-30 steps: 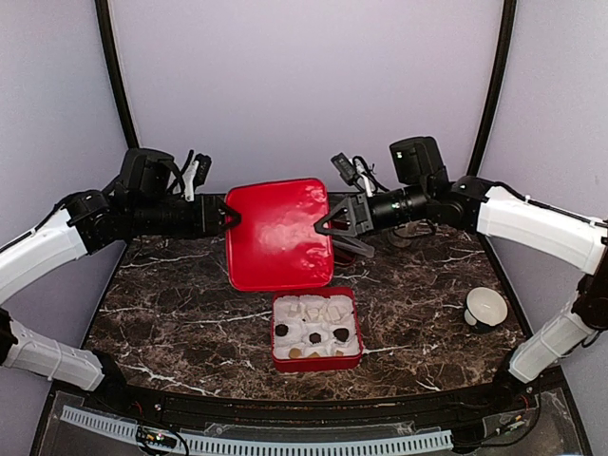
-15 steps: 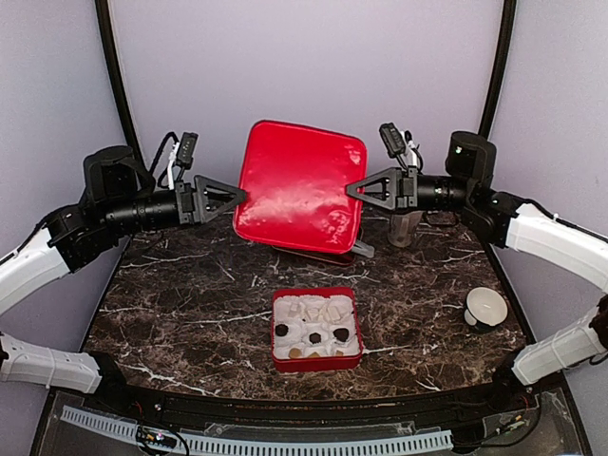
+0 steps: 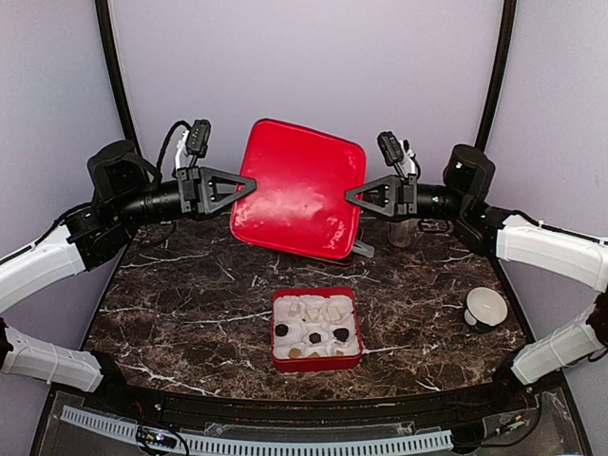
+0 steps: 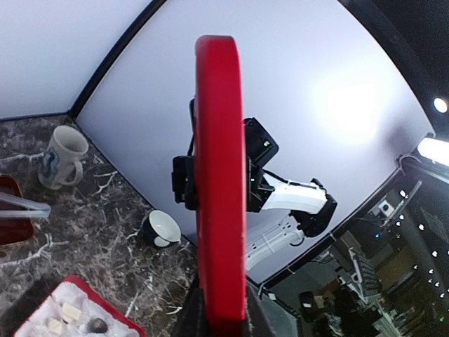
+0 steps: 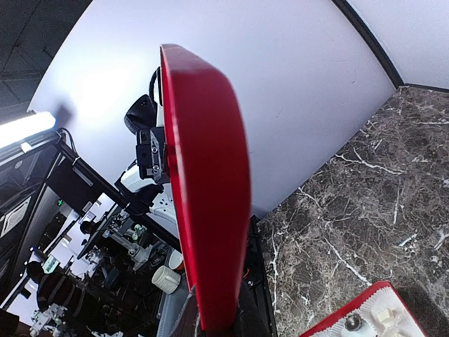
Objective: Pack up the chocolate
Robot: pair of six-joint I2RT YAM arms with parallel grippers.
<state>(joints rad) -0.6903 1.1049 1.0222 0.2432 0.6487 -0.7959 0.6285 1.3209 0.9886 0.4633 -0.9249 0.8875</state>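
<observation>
dark marble table (image 3: 190, 304) between pale lilac walls (image 3: 304, 66) is carrying a red box (image 3: 316, 365). the chocolate (image 3: 341, 334) is lying inside it among white paper cups (image 3: 309, 309), low and well apart from all fingers. left gripper (image 3: 249, 182) and right gripper (image 3: 350, 195) are pinching opposite edges of the red lid (image 3: 299, 199), jaws closed on its rim, holding it up tilted. one second ago the lid was hanging lower, just behind the box. a mug (image 4: 63, 156) is standing at the back and a cup (image 3: 486, 306) at the right.
</observation>
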